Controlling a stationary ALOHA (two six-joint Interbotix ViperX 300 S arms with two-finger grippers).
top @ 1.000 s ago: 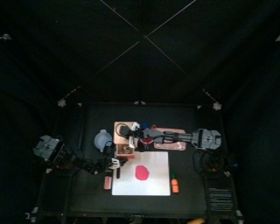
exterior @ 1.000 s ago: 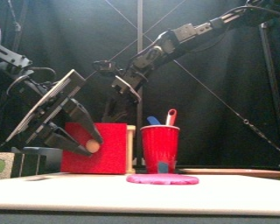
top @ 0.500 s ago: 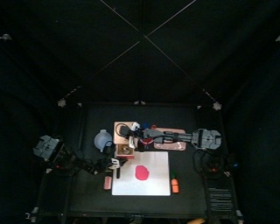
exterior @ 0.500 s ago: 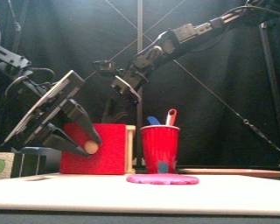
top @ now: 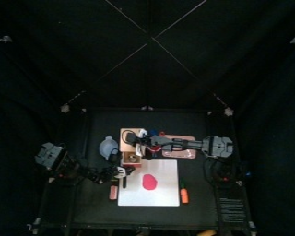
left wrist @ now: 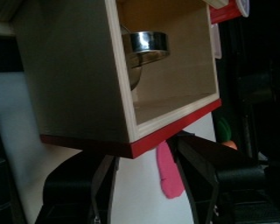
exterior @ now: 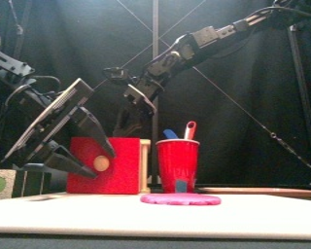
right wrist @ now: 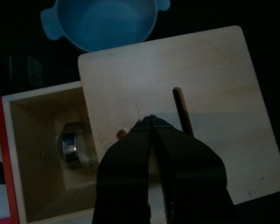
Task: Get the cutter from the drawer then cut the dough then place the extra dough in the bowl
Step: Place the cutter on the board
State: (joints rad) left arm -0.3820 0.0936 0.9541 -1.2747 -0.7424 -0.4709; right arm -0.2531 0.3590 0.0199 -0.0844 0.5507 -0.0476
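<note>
Left tool (left wrist: pixel 149 156) stands spread wide, one jaw either side of the knob on the red drawer front (exterior: pixel 104 165); whether they touch it is unclear. Inside the open drawer (left wrist: pixel 166 87) the cutter (left wrist: pixel 146 41) lies at the far wall, half in shadow, with bare floor before it. Right tool (right wrist: pixel 154 122), pinched closed on nothing, rests on the wooden box (right wrist: pixel 206 87) beside its slot. Beyond, the bowl (right wrist: pixel 104 22) is cut off.

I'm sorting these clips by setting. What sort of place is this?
Probably a robotics lab test booth, not a real kitchen: black curtains wall in a small table, two robot arms reach over it, and the props look like play-kitchen pieces, such as the red cup and dough disc.
</note>
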